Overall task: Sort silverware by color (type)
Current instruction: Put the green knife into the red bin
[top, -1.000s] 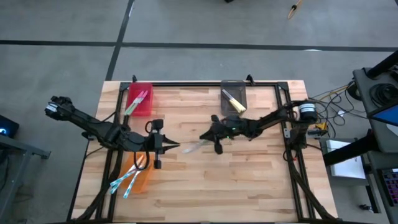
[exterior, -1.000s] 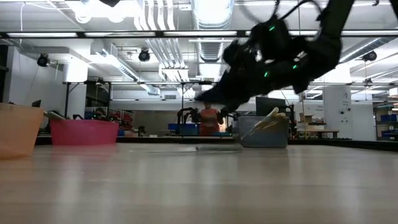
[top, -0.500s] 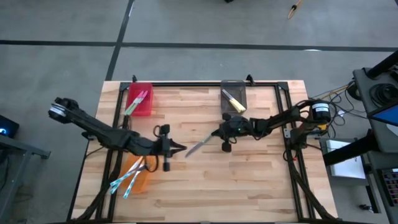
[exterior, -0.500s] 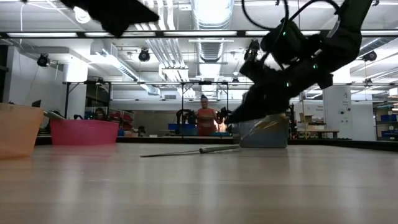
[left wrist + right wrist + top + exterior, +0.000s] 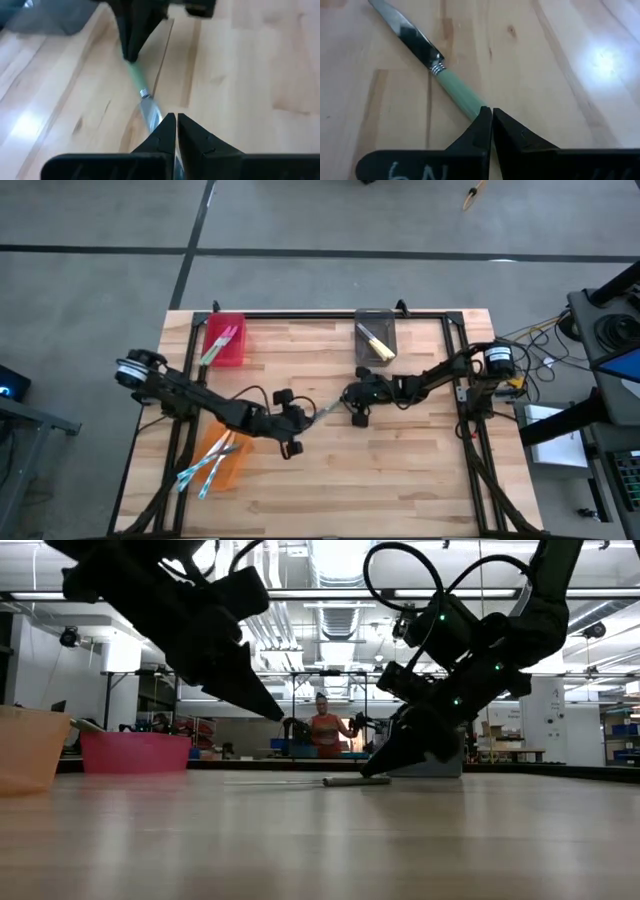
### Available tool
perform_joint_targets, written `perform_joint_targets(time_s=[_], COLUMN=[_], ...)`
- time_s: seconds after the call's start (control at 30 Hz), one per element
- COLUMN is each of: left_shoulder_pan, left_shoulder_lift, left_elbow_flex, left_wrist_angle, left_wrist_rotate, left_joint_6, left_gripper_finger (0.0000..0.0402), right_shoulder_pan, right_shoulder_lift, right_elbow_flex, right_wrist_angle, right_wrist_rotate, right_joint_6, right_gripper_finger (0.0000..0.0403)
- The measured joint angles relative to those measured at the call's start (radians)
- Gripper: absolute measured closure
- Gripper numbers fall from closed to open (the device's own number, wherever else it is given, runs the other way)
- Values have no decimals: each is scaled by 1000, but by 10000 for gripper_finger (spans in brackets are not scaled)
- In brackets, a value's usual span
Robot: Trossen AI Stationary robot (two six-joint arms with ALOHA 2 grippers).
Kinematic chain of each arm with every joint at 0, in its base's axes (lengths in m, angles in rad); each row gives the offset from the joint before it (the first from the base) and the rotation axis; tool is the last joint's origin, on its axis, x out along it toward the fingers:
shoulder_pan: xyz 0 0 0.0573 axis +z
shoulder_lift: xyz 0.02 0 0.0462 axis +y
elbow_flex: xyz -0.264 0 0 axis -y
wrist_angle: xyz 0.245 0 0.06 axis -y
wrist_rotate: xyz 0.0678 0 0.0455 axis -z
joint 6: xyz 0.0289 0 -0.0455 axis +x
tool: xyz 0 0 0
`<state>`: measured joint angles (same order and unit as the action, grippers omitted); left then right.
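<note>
One piece of silverware, a knife with a pale green handle (image 5: 457,92) and a silver blade (image 5: 405,30), lies flat on the wooden table (image 5: 420,470) near its middle (image 5: 324,409). My right gripper (image 5: 491,114) is shut, with its tips down at the handle's free end (image 5: 366,774). My left gripper (image 5: 176,119) is also shut. It hovers over the blade end (image 5: 308,417) and, in the low view, stands well above the table (image 5: 280,717). My right gripper has its shut fingertips (image 5: 485,117) set on the free end of the knife's green handle (image 5: 472,107). It slants down from the table's right side, roughly in line with the knife. The knife lies flat on the table.
A red bin (image 5: 224,340) at the far left holds green-handled knives. A grey bin (image 5: 376,338) at the far middle holds yellow ones. An orange bin (image 5: 222,462) at the near left holds light-blue ones. A person (image 5: 325,730) stands in the room behind.
My left gripper has dropped and gone toward the table's right, ending over the knife's blade end. My right gripper has drawn back along the knife toward the right edge, tipped and sunk until its tips reached the handle's end. The knife has stayed flat on the table.
</note>
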<state>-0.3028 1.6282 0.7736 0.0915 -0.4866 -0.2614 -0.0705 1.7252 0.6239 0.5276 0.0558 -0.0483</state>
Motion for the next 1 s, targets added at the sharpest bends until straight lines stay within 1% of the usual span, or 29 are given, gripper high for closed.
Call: perform_joint_targets(time_s=[0.1,0.2,0.33,0.4,0.43,0.5,0.57,0.63,0.73,0.8,0.87,1.0], left_shoulder_pan=[2,7,10,10,9,8,2,-5,-23,-28,-29,-28], left_shoulder_lift=[6,8,7,7,7,7,10,28,57,77,97,137], left_elbow_flex=[8,1,-1,-1,2,9,12,11,11,19,19,17], left_wrist_angle=[-69,-72,-78,-79,-77,-76,-54,-15,18,52,71,91], left_wrist_rotate=[0,0,0,2,15,85,155,177,185,188,192,223], left_joint_6=[-14,-21,-55,-58,-58,-58,-56,-62,-64,-72,-89,-108], left_gripper_finger=[402,402,402,402,402,402,402,402,402,402,402,402], right_shoulder_pan=[38,85,134,150,157,165,167,158,127,103,77,30], right_shoulder_lift=[-6,-22,-75,-115,-133,-167,-178,-175,-127,-88,-40,35], right_elbow_flex=[0,5,8,9,9,8,6,-6,-19,-24,-22,-15], right_wrist_angle=[-16,-35,-52,-83,-89,-130,-128,-90,8,46,101,199], right_wrist_rotate=[5,-3,16,20,19,10,-62,-147,-198,-221,-267,-429], right_joint_6=[47,125,316,363,358,274,131,12,-105,-157,-181,-174], right_gripper_finger=[395,395,394,394,394,394,394,394,394,394,394,394])
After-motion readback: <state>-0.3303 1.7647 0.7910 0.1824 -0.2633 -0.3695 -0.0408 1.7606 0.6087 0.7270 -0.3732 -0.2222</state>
